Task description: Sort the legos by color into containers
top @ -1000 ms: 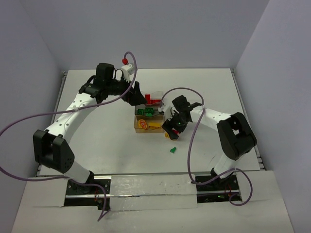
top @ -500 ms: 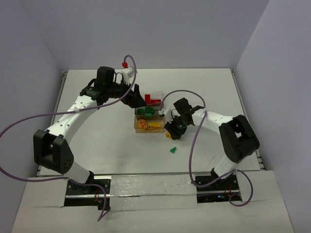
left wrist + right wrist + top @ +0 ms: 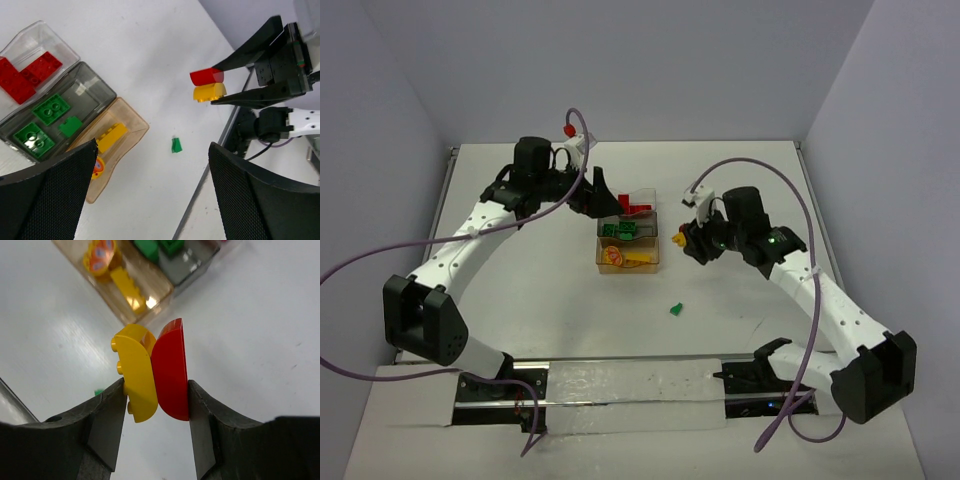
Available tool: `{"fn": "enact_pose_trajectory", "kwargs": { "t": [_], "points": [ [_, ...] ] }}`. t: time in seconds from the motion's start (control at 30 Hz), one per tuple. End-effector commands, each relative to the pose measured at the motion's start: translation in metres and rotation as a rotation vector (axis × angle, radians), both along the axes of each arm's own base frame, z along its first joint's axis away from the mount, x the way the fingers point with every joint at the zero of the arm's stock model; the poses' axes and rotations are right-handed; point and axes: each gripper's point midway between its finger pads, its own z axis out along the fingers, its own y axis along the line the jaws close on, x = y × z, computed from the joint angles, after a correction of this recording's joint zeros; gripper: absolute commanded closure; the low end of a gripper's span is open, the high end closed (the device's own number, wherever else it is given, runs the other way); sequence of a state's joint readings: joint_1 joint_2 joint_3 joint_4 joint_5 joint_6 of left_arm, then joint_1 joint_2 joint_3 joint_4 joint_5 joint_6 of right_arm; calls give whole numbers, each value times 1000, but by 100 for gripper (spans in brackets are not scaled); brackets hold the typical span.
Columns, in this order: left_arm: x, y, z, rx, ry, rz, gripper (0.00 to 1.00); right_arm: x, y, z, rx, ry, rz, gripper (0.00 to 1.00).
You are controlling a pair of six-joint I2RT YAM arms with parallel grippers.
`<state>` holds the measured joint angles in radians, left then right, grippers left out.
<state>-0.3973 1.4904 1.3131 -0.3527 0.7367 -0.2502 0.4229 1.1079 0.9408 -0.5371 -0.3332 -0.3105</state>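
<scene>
Nearest the arm bases, one green lego point(image 3: 674, 310) lies loose on the surface point(image 3: 540, 300), well apart from the trays. Beyond it, the right tool point(image 3: 155, 386) is part-closed on a two-colour stack point(image 3: 207, 85), with one finger bearing on the yellow half and the other on the red half. The stack is held off the surface, just right of the amber tray point(image 3: 627, 258), which holds yellow pieces. Behind that tray sit the grey tray point(image 3: 625, 229), holding greens, and the clear tray point(image 3: 638, 203), holding reds. The left tool point(image 3: 597, 195) hangs by the clear tray, jaws wide apart, holding nothing.

Step in hand, as judged: split the stack, since no tray suits both colours. Present one half's free sides to the left tool, close squarely, then pull straight along the stud axis. Twisting risks ejecting a brick. Split over bare surface, not over the trays.

Room: open surface lies right of and in front of the trays. Tray rims are near the right tool, while the walls point(image 3: 840, 100) are well apart. Mind the cable point(image 3: 750, 162) looped above the right wrist.
</scene>
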Motion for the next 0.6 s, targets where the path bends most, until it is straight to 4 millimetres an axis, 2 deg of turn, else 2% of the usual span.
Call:
{"fn": "enact_pose_trajectory", "kwargs": {
  "t": [0.0, 0.07, 0.2, 0.3, 0.57],
  "points": [
    [1, -19, 42, -137, 31, -56, 2, 29, 14, 37, 103, -24, -122, 100],
    [3, -25, 52, -152, 51, -65, 2, 36, 15, 42, 119, -25, -163, 100],
    [2, -42, 51, -162, 118, -93, 3, 48, 16, 53, 133, -80, -229, 100],
    [2, -54, 36, -152, 184, -96, 5, 50, 23, 62, 131, -127, -235, 100],
    [4, -69, 23, -148, 237, -123, 8, 42, 40, 69, 117, -164, -187, 100]
  ]
}}
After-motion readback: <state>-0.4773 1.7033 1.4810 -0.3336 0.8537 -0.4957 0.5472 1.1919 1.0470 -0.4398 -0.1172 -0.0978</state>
